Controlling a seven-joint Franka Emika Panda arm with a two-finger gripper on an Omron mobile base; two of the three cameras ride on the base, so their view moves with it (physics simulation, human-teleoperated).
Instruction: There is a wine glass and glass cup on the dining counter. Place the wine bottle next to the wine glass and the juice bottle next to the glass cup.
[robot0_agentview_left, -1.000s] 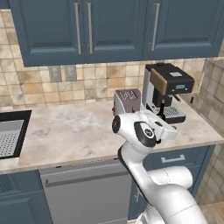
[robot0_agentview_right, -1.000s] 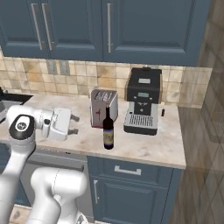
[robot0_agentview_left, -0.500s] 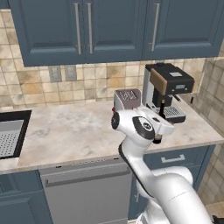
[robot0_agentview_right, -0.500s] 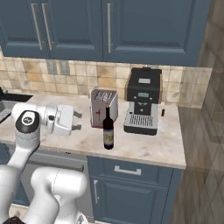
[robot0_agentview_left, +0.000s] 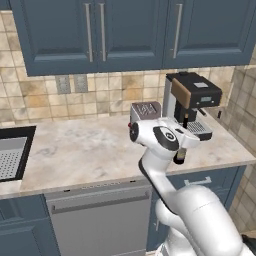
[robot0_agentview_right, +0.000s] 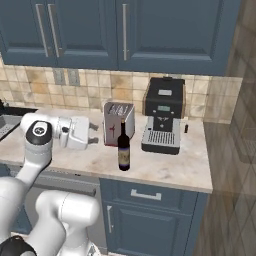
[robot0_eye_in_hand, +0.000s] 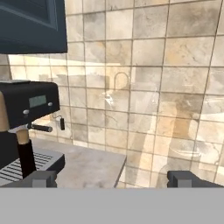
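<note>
Dark wine bottle (robot0_agentview_right: 123, 148) upright by toaster (robot0_agentview_right: 118, 123) — gripper (robot0_eye_in_hand: 113, 177) (open) apart.

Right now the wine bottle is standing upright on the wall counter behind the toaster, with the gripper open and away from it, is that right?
Not quite: the wine bottle stands upright in front of the toaster, toward the counter's edge, as the right base view shows. The gripper is open and away from it.
</note>
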